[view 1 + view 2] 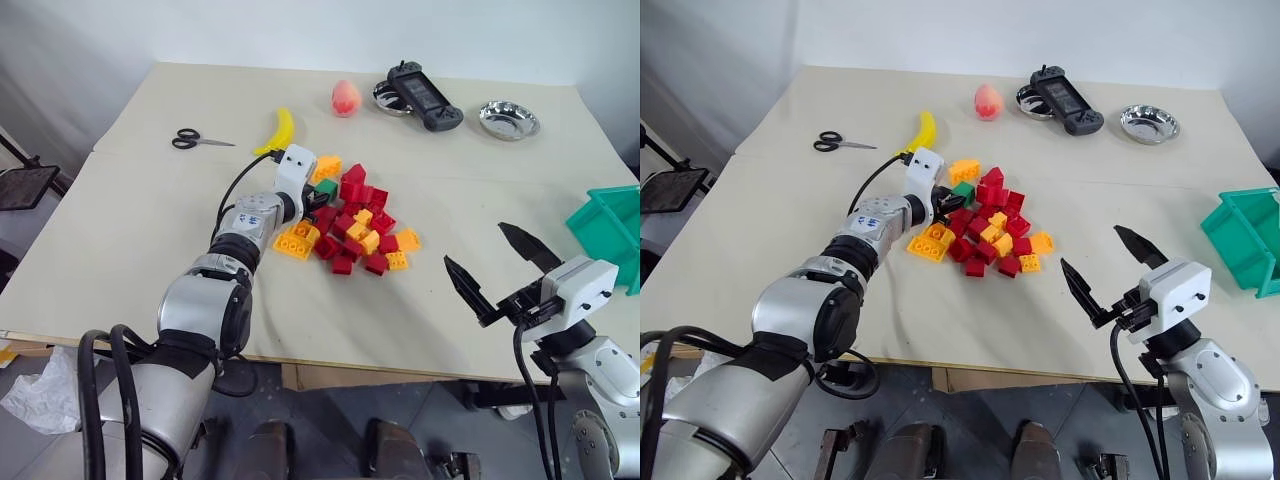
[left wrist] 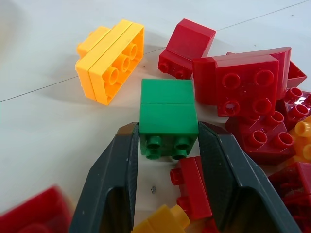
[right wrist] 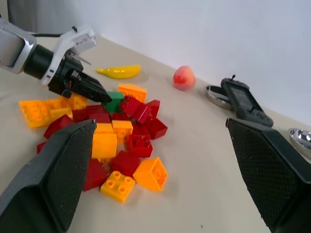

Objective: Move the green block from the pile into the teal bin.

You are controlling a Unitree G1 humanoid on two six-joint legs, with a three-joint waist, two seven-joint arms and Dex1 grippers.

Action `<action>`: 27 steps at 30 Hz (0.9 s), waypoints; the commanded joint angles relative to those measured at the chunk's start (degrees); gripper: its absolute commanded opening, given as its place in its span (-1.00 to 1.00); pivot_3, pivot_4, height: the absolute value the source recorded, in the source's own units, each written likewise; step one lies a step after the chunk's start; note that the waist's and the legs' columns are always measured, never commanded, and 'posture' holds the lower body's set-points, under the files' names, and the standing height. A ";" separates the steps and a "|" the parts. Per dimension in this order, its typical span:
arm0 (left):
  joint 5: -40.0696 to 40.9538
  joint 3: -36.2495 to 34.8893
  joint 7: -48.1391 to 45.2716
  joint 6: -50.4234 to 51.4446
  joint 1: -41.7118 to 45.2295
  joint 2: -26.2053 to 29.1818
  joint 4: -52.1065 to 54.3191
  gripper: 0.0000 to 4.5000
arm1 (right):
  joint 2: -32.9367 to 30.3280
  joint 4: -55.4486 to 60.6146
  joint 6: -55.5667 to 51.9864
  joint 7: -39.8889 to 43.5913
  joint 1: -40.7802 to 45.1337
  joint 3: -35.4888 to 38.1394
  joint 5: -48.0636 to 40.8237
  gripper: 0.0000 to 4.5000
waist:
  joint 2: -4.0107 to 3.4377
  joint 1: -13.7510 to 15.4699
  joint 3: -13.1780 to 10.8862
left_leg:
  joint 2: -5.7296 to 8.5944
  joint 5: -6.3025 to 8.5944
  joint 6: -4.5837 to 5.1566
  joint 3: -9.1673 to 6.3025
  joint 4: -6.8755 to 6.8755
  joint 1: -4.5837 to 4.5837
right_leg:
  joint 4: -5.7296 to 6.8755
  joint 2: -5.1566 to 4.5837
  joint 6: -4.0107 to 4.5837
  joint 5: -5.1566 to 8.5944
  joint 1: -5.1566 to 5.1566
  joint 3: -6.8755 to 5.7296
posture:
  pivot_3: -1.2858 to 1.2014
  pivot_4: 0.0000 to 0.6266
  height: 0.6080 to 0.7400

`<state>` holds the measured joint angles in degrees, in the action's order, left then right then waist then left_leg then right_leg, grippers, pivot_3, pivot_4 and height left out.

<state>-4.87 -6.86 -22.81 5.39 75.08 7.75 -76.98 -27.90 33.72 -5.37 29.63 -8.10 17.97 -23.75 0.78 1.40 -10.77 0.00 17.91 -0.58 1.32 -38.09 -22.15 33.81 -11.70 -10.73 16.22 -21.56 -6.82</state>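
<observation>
**Ana:** Left eye view first: what carries everything?

**Ben:** A pale counter (image 1: pixel 150 230). At its right edge sits the teal bin (image 1: pixel 608 228), well apart from the pile (image 1: pixel 355 228) of red and orange-yellow bricks near the middle.

**Ana:** And the arms?

**Ben:** The left gripper (image 2: pixel 167 145) reaches into the pile's near-left side. The right gripper (image 1: pixel 492 265) hangs over the counter's front right, between the pile and the bin, touching nothing, its jaws spread wide with nothing between them.

**Ana:** Where is the green block?

**Ben:** On the left side of the pile, the green block (image 2: pixel 168 119) lies on the counter with its studs toward the wrist camera. The left jaws stand one on each side of it, their tips against or just beside its side faces; I cannot tell whether they are pressing it yet.

**Ana:** What is around it?

**Ben:** An orange-yellow brick (image 2: pixel 112 60) lies just beside it, and red bricks (image 2: pixel 243 82) crowd its other side.

**Ana:** Anything at the far side?

**Ben:** A handheld controller (image 1: pixel 425 97) resting across one steel bowl, a second steel bowl (image 1: pixel 509 119), a banana (image 1: pixel 278 131), a peach (image 1: pixel 346 97), and scissors (image 1: pixel 197 139).
</observation>
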 commanded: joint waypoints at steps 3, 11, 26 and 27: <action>1.96 -2.43 -5.12 -4.71 1.09 1.78 0.14 -0.35 | 0.24 2.43 0.93 -0.46 -0.02 0.42 -0.21 1.00 | 0.00 -0.02 0.00 | 0.00 0.00 0.00 0.00 0.00 -0.02 | -0.01 0.00 0.00 0.00 0.00 -0.01 | 0.03 -0.52 1.00; 1.85 1.57 -34.75 -17.30 4.46 2.91 3.46 -0.35 | -0.46 5.48 0.73 -0.02 -6.70 5.93 -1.52 1.00 | 0.01 0.65 0.00 | 0.02 0.00 0.00 0.00 0.00 -0.08 | -0.05 -0.01 0.00 0.00 -0.01 -0.04 | 0.03 -0.52 1.00; -4.05 15.72 -33.12 -19.52 1.76 -23.30 4.55 -0.20 | 2.39 10.92 0.53 2.61 -28.03 24.00 -6.29 1.00 | -0.12 -0.15 0.07 | -0.04 0.07 0.13 0.17 0.06 0.00 | -0.13 0.01 -0.04 -0.02 -0.04 0.10 | 0.03 -0.52 1.00; -3.52 15.65 -32.96 -19.30 1.62 -23.79 4.63 -0.03 | 2.76 11.57 0.12 2.27 -28.85 23.87 -6.23 1.00 | -0.12 -0.13 0.07 | -0.04 0.07 0.13 0.18 0.01 0.00 | -0.12 0.01 -0.04 -0.02 -0.04 0.14 | 0.03 -0.52 1.00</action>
<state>-9.21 9.01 -56.57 -14.07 77.73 -8.81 -72.98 -25.60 42.25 -5.27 32.51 -36.41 40.73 -29.10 0.66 1.27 -10.70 -0.04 17.98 -0.45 1.50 -38.11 -22.16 33.69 -11.70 -10.77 16.20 -21.60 -6.66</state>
